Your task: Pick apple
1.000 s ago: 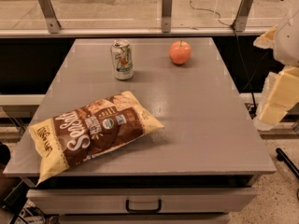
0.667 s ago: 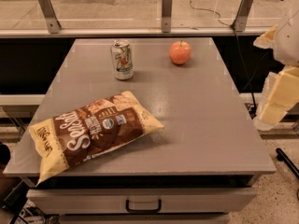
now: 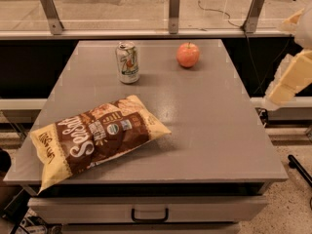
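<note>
Gray bench (image 3: 209,130) holds the apple (image 3: 187,54) at its far side, not picked up yet. The end effector (image 3: 291,79) hangs past the right edge, well apart from it; it is spread wide.

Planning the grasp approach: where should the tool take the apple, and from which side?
Probably grip the apple across its round middle, coming from above or from the view's right. It sits stem-up, well apart from the can to its left, with bare table around it. The tool hangs beyond the table's right edge, nearest that side.
</note>
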`<state>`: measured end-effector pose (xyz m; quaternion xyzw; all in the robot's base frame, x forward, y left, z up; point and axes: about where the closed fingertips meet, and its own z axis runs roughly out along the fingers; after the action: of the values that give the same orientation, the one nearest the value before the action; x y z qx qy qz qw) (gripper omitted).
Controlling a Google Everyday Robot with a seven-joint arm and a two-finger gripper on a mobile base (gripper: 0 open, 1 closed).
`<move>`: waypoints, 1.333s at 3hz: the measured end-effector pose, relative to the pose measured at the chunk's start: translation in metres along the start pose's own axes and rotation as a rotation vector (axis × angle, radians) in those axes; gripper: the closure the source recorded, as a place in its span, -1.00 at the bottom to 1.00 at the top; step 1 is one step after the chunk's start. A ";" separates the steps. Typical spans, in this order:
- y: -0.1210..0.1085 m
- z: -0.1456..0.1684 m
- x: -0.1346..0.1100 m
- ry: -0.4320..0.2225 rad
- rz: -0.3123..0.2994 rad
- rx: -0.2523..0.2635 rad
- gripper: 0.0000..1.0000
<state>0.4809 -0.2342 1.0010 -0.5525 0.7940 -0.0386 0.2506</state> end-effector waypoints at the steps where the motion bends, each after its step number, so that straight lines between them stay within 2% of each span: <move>1: -0.038 0.011 -0.006 -0.135 0.080 0.088 -1.00; 2: -0.073 0.017 -0.020 -0.270 0.124 0.179 -1.00; 3: -0.097 0.028 -0.030 -0.365 0.167 0.219 -1.00; 4: -0.118 0.044 -0.037 -0.445 0.207 0.228 -1.00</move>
<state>0.6111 -0.2367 1.0154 -0.4316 0.7622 0.0206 0.4821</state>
